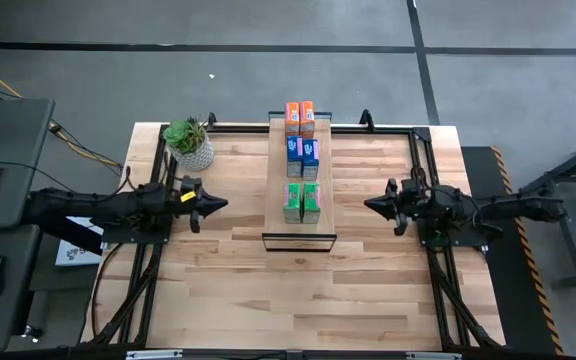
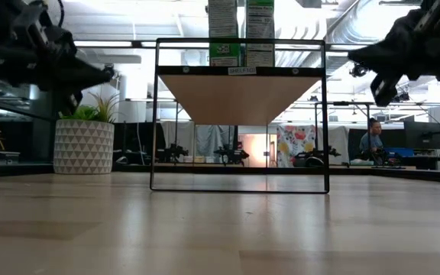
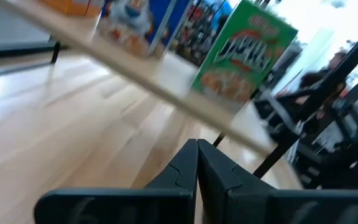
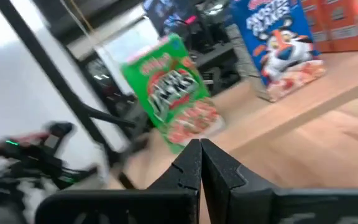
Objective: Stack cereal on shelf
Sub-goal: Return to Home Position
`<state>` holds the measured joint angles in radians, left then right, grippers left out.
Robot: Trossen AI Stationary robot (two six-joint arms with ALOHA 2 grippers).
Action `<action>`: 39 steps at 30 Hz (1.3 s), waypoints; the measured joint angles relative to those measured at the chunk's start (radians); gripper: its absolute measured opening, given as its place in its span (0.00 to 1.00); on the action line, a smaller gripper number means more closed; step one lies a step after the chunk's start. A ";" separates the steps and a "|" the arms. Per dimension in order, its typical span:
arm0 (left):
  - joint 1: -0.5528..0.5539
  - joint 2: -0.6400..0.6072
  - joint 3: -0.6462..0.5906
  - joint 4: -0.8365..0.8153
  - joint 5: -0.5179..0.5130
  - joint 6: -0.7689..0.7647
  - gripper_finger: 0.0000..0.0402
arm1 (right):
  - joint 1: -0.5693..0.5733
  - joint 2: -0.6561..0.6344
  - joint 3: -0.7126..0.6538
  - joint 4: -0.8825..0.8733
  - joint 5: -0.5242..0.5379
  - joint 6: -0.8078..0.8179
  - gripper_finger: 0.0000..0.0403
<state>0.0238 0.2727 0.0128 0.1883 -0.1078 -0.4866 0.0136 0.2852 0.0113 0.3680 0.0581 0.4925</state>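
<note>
The shelf (image 1: 299,225), a light-wood plank on a thin black frame, stands mid-table. On the plank stand cereal boxes on their bases in pairs: two orange (image 1: 299,117) at the far end, two blue (image 1: 302,156) in the middle, two green (image 1: 303,201) at the near end. My left gripper (image 1: 223,204) is shut, left of the shelf, pointing level at it, with nothing in it. My right gripper (image 1: 369,205) is shut, right of the shelf, also pointing level at it. The left wrist view shows a green box (image 3: 246,55); the right wrist view shows a green box (image 4: 173,93) and a blue box (image 4: 283,43).
A potted green plant (image 1: 189,142) in a white pot stands at the table's far left. The black frame rails (image 1: 164,160) run along the table's left, far and right sides. Bare wooden tabletop (image 1: 288,290) lies in front of the shelf.
</note>
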 joint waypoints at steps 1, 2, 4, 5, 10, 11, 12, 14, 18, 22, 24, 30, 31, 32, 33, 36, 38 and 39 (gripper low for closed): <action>0.000 -0.008 0.000 -0.029 0.000 0.000 0.00 | 0.014 0.000 -0.001 -0.014 0.035 -0.025 0.00; 0.000 -0.017 0.000 -0.063 0.000 0.000 0.00 | 0.028 0.001 -0.001 -0.027 0.066 -0.051 0.00; 0.000 -0.041 0.000 -0.142 0.000 0.000 0.00 | 0.047 0.000 -0.001 -0.075 0.118 -0.094 0.00; 0.000 -0.052 0.000 -0.171 0.004 0.000 0.00 | 0.053 0.001 -0.001 -0.099 0.134 -0.106 0.00; 0.002 -0.099 0.001 -0.167 0.036 0.000 0.00 | 0.060 0.002 -0.001 -0.225 0.152 -0.100 0.00; 0.002 -0.105 0.000 -0.169 0.036 0.000 0.00 | 0.060 0.001 -0.001 -0.243 0.151 -0.102 0.00; 0.002 -0.109 0.000 -0.170 0.036 0.000 0.00 | 0.060 0.001 -0.001 -0.262 0.151 -0.107 0.00; 0.002 -0.111 0.000 -0.170 0.037 0.000 0.00 | 0.060 0.002 -0.002 -0.290 0.150 -0.108 0.00; 0.002 -0.154 0.000 -0.174 0.038 0.000 0.00 | 0.060 0.003 -0.002 -0.320 0.148 -0.108 0.00; 0.006 -0.269 0.000 -0.166 0.040 0.000 0.00 | 0.060 0.002 -0.002 -0.320 0.146 -0.109 0.00; 0.024 -0.269 0.001 -0.167 0.046 0.000 0.00 | 0.066 -0.027 -0.002 -0.323 0.143 -0.109 0.00; 0.035 -0.269 -0.001 -0.173 0.052 0.000 0.00 | 0.056 -0.236 -0.002 -0.323 0.115 -0.108 0.00; 0.035 -0.269 -0.001 -0.174 0.052 0.000 0.00 | 0.049 -0.275 -0.002 -0.321 0.115 -0.108 0.00; 0.035 -0.269 -0.001 -0.173 0.051 0.000 0.00 | 0.040 -0.285 -0.002 -0.303 0.117 -0.108 0.00; 0.033 -0.269 -0.001 -0.172 0.052 0.000 0.00 | 0.032 -0.285 -0.002 -0.283 0.117 -0.108 0.00; 0.032 -0.269 -0.001 -0.171 0.053 0.000 0.00 | 0.029 -0.285 -0.002 -0.231 0.130 -0.109 0.00; 0.027 -0.269 -0.001 -0.173 0.055 0.000 0.00 | 0.031 -0.285 -0.002 -0.241 0.132 -0.109 0.00; 0.020 -0.269 -0.001 -0.172 0.054 0.000 0.00 | 0.034 -0.285 -0.002 -0.240 0.132 -0.109 0.00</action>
<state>0.0443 0.0032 0.0120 0.0164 -0.0534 -0.4868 0.0473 0.0001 0.0090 0.1284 0.1905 0.3840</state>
